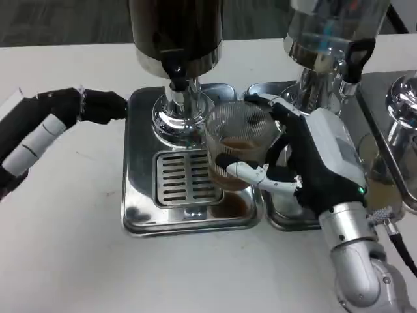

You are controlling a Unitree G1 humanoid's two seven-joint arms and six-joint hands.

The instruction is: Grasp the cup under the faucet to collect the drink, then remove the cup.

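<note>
White table (65,248), ribbed cup (236,140), perhaps glass.

Right hand (306,166): white back plate, black palm and fingers, white finger segments, a small green light near the wrist. Silver ribbed forearm (355,261) with a black cable alongside. Left hand (62,114): black, with white cylindrical finger segments.

Cup: ribbed clear glass cup (238,145) in right hand (313,163), right of slotted steel drip tray (140,208).
Left hand (98,106): left of tray.
</note>
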